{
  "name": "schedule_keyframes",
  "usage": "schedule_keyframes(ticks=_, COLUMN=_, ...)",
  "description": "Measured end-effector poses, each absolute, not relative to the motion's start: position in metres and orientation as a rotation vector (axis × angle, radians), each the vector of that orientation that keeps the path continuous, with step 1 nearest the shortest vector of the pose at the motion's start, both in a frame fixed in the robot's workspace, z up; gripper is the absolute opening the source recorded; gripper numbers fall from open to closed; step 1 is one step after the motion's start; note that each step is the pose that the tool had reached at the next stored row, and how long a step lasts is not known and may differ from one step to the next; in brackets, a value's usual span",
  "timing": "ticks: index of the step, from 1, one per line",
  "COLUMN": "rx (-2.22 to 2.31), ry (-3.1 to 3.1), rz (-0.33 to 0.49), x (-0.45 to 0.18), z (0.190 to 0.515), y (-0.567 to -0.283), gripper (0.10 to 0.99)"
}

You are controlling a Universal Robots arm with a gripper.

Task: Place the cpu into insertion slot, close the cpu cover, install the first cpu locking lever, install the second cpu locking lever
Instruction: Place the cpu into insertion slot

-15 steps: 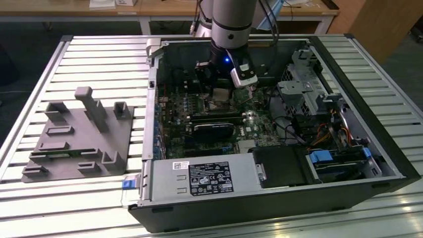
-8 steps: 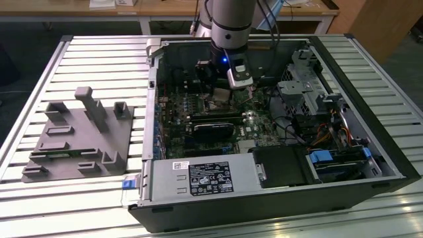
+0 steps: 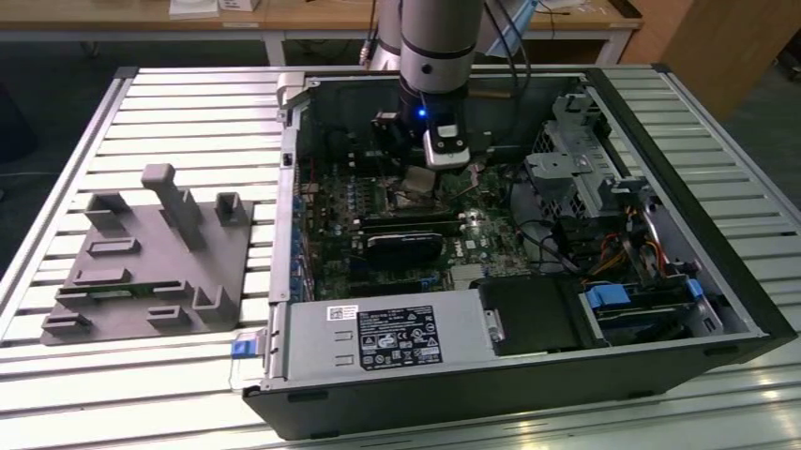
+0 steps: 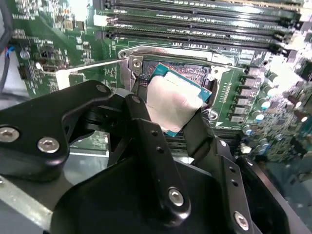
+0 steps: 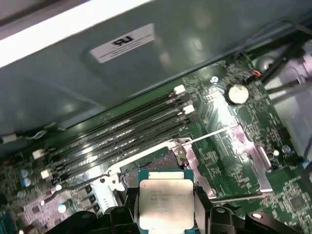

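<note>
The arm reaches down into an open computer case that lies on its side on the slatted counter. On the exterior view's left, a grey moulded fixture stands on the same counter, well apart from the case. The hand is pinching the cpu by two opposite edges, with one black finger on each side of it. In the second wrist view the chip is tilted, so its silver top and one green edge both show. It hangs just over the insertion slot and is not seated flat in it; I cannot tell if a corner is already touching the slot. In the first wrist view the cpu is between the fingers and the slot is just beyond it. The cpu cover is open, folded away to one side of the slot as a silver frame with an empty window. A thin wire lever runs along its edge. The long memory slots lie just beside the slot, and a round coin battery sits on the green board near the cover.
</note>
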State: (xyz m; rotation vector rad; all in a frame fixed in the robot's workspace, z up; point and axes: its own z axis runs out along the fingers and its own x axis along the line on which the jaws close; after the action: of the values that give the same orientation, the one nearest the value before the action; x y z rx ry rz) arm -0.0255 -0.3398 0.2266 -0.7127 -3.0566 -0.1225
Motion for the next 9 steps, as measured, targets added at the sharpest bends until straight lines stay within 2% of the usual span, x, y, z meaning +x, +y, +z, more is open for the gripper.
schedule_keyframes(ticks=9, rx=-0.929, ry=-3.004, rz=-0.122, x=-0.0255, z=0.2259, y=-0.3398, gripper=0.537)
